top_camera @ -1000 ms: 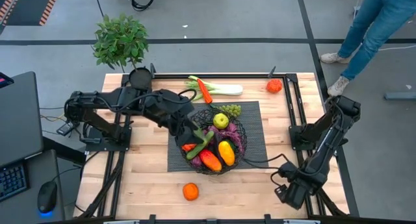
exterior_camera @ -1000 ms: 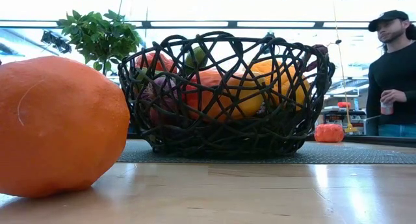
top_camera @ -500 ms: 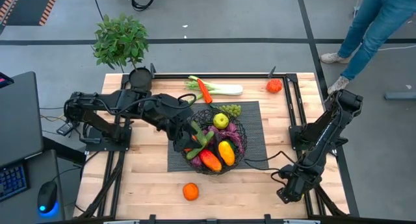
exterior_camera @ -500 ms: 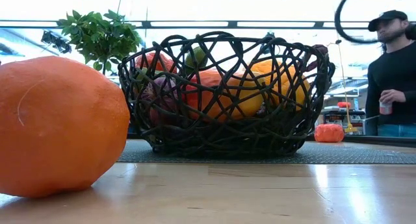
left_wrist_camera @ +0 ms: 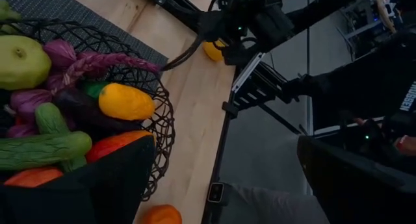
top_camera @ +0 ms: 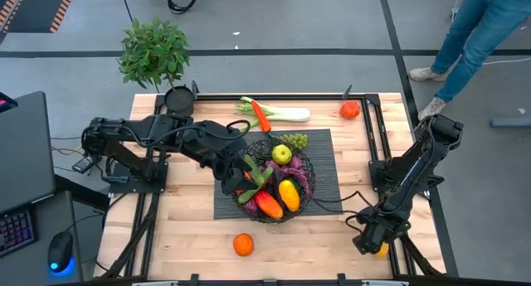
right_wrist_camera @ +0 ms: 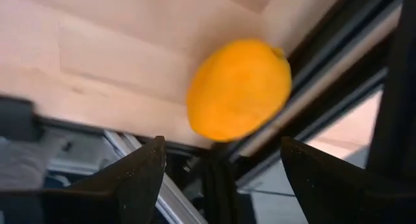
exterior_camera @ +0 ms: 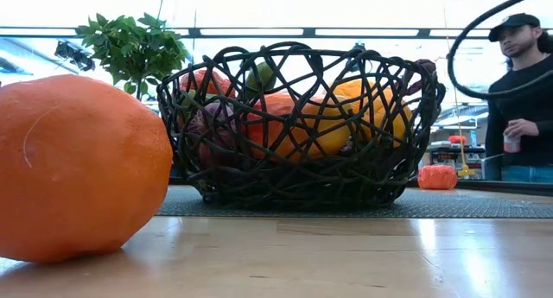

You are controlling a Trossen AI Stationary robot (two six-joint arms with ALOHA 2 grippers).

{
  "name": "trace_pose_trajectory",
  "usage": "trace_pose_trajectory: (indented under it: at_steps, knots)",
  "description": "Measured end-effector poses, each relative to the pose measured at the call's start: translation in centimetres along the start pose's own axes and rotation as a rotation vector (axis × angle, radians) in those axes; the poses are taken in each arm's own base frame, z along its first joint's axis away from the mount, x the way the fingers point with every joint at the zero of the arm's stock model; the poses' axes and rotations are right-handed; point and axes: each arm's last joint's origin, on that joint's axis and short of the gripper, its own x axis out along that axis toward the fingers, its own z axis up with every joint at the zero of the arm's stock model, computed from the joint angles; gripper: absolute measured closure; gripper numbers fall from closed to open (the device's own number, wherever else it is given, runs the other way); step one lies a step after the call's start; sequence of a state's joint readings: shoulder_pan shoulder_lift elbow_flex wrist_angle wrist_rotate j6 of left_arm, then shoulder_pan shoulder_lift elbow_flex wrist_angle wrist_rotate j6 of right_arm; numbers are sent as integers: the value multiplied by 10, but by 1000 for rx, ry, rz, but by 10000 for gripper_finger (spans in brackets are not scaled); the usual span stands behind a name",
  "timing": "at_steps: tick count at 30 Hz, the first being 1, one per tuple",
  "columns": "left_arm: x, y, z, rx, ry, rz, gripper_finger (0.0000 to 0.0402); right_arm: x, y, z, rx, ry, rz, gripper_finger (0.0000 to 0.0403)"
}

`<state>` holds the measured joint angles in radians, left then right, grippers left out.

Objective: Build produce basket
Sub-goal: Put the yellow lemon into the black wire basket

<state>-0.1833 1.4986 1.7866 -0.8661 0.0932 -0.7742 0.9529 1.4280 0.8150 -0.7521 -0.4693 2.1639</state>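
Observation:
The black wire basket stands on a dark mat, filled with produce: a green apple, a yellow pepper, a cucumber and purple pieces. My left gripper hovers open over the basket's left rim. My right gripper is open at the table's near right corner and points steeply down. Its fingers are still above a yellow lemon without touching it. The lemon rests on the wood against the dark frame rail. A loose orange lies on the table's near side.
A leek with a red pepper lies at the far edge, a tomato at the far right, grapes on the mat. A potted plant stands at the far left corner. A person stands beyond the table.
My right gripper has sunk toward the lemon at the near right corner and tipped more steeply downward, staying open. The arm's cable has swung into the low view's upper right. The basket and the produce have not moved.

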Motion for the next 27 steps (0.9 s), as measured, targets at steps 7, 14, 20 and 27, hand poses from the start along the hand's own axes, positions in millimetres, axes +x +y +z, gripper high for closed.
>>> trace_pose_trajectory:
  at_steps: [7, 14, 20, 27]
  knots:
    - [0, 0, 0, 0, -2, 3, 19, 21, 14, 7, -57, 45, -66, 112]
    - [0, 0, 0, -6, -1, 2, 19, 29, 14, 10, -54, 44, -130, 121]
    - [0, 0, 0, -7, -1, 2, 19, 29, 12, 13, -13, -11, -138, 121]
    - [0, 0, 0, -5, 0, 2, 19, 33, 13, 16, -20, -37, -152, 124]
